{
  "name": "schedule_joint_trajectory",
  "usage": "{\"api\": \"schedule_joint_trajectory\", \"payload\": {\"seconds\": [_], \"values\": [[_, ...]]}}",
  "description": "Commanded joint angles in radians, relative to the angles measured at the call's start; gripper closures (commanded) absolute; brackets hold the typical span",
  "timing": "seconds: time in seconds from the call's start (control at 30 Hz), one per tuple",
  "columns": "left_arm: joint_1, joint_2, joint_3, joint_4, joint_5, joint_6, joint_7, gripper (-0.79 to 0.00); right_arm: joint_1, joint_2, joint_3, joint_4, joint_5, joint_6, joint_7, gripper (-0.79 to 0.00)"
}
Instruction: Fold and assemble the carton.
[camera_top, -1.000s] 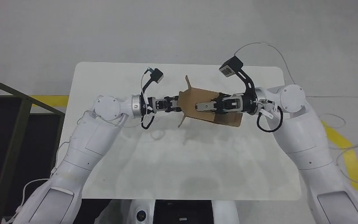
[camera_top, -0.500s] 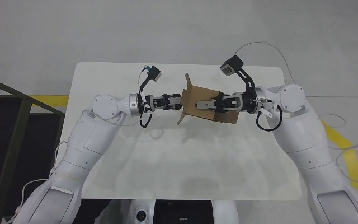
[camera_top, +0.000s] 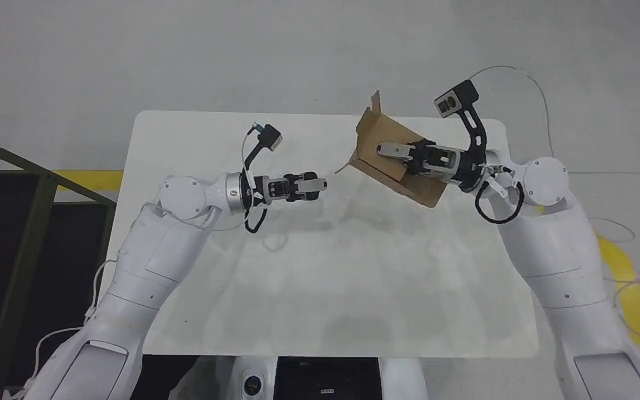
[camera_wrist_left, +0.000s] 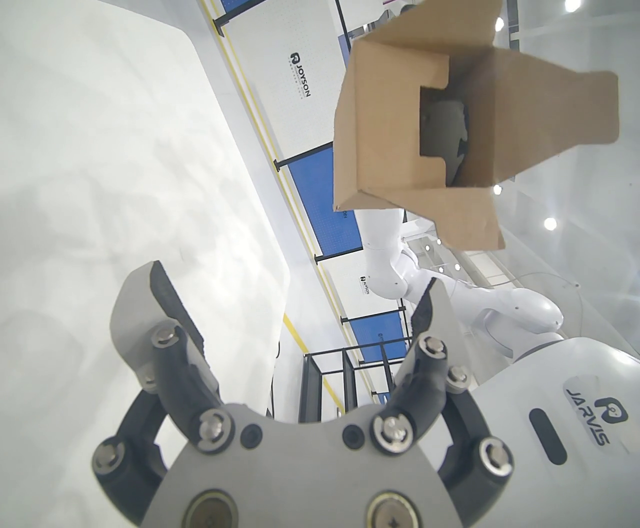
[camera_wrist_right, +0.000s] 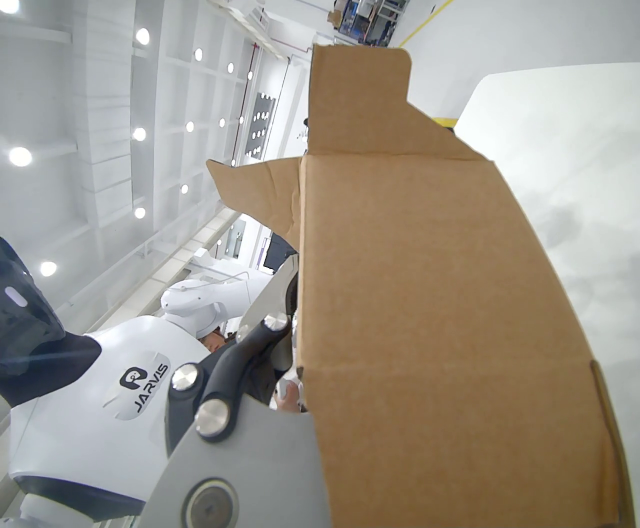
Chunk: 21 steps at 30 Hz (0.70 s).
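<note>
The brown carton (camera_top: 388, 130) hangs tilted above the table's far right part, flaps spread, its open end facing my left gripper. My right gripper (camera_top: 384, 151) is shut on one carton wall; in the right wrist view one finger (camera_wrist_right: 270, 295) lies against that wall (camera_wrist_right: 425, 300) and the other is hidden behind it. My left gripper (camera_top: 320, 185) stands open over the table's middle, a clear gap from the carton. Nothing sits between its fingers (camera_wrist_left: 165, 295), and the carton (camera_wrist_left: 385, 115) floats beyond them.
The white table (camera_top: 300, 280) carries nothing else. A dark metal rack (camera_top: 30, 200) stands off its left side. A yellow floor line (camera_top: 610, 250) runs past the right edge.
My right arm has carried the carton up and to the right, tilting it. The carton's flap has come away from my left gripper, which stays near the table's middle.
</note>
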Motion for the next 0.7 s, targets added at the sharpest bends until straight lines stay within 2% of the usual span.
{"api": "schedule_joint_trajectory", "payload": {"seconds": [0.0, 0.27, 0.67], "values": [[0.001, -0.001, 0.007, -0.012, 0.003, 0.002, 0.000, -0.785, -0.003, 0.000, -0.002, -0.006, -0.016, 0.016, -0.021, 0.000], [-0.014, -0.007, 0.029, -0.023, 0.013, 0.007, 0.006, -0.785, 0.003, -0.009, -0.045, -0.021, -0.063, 0.049, -0.064, 0.000], [-0.027, -0.003, 0.001, 0.005, -0.006, 0.001, 0.010, -0.785, 0.006, -0.011, -0.055, -0.027, -0.070, 0.045, -0.014, 0.000]]}}
